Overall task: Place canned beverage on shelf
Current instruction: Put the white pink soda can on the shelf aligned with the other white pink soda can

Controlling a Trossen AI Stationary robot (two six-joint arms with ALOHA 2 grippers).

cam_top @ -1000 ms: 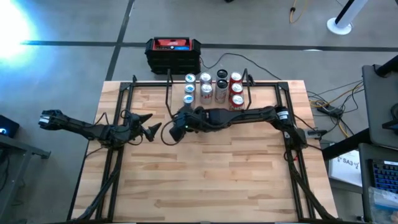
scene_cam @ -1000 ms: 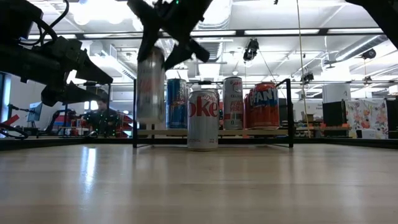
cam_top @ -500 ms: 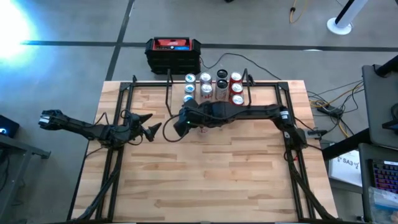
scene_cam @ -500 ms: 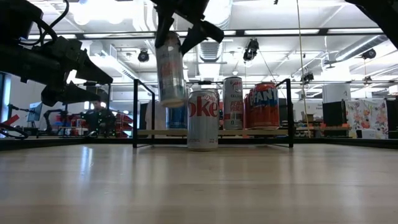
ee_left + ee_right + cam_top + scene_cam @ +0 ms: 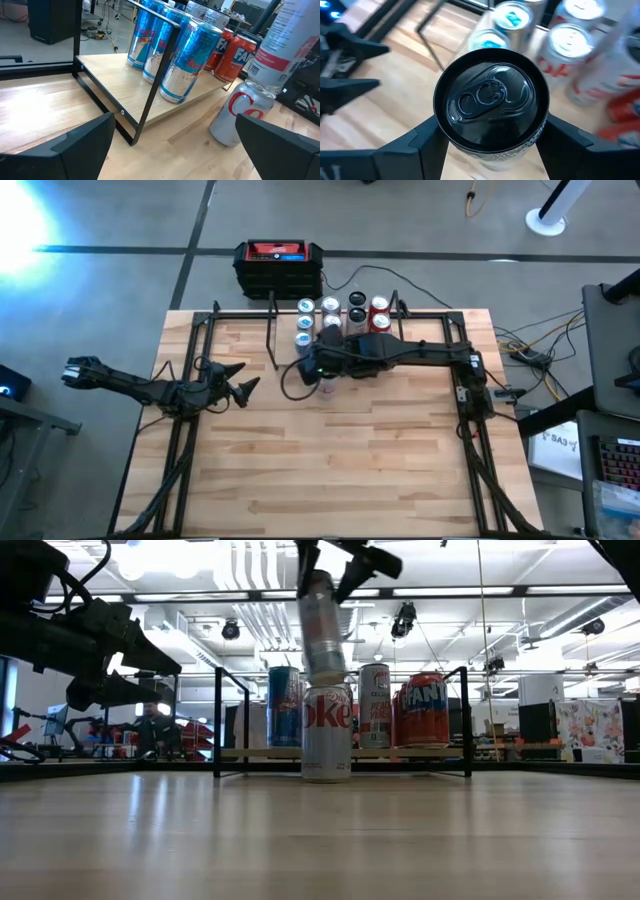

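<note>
Holding a tall can (image 5: 322, 625), the right gripper (image 5: 492, 131) has carried it toward the shelf (image 5: 345, 332) at the table's back edge. It is almost there. The left gripper (image 5: 243, 383) waits wide open near the left edge.

Glossy metal can (image 5: 491, 107) with dark lid, light wood shelf (image 5: 150, 102) board, black metal posts, wood-plank table (image 5: 330, 450)

Both arms are dark, slim and jointed, black cables trailing along them, each ending in two matte-black, wedge-shaped fingers (image 5: 65, 150).
</note>
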